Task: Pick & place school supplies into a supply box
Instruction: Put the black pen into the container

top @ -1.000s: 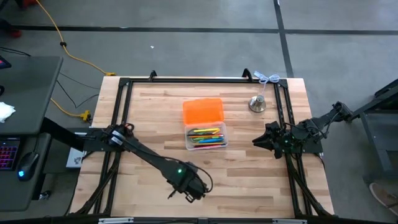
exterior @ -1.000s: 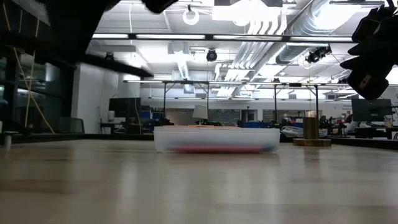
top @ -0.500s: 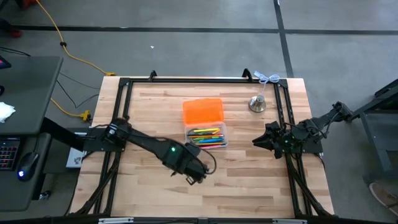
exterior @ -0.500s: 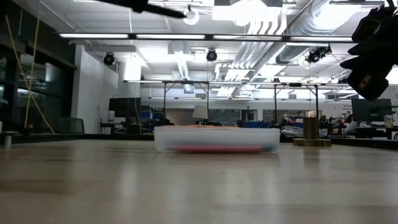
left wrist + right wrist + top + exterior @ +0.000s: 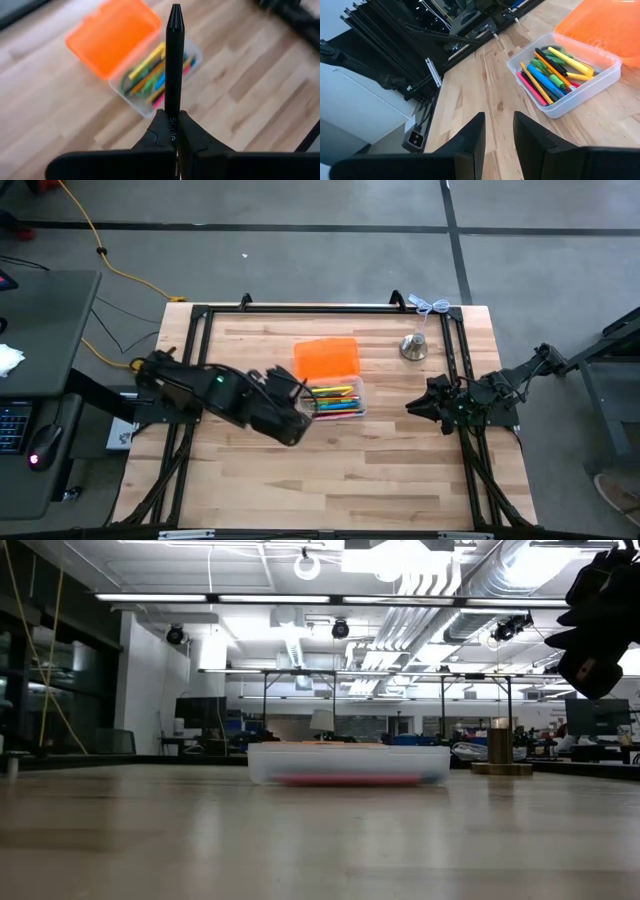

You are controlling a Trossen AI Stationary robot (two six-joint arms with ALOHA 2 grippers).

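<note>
Two arms over one table: left arm now folded back toward the table's left side, its gripper just beside the box; a second ago it reached out near the front edge. Right arm parked at the right edge, unchanged. One clear box mid-table, orange lid open flat behind it, a pile of coloured pens inside. One metal cylinder on a round base behind and right of it. Left wrist view alone shows the grip: left gripper clamped on one black pen, pen pointing out over the box. Right wrist view alone shows the right gripper fingers apart, empty. Low view shows neither grip, only the box wall and the right gripper hanging top right.
</note>
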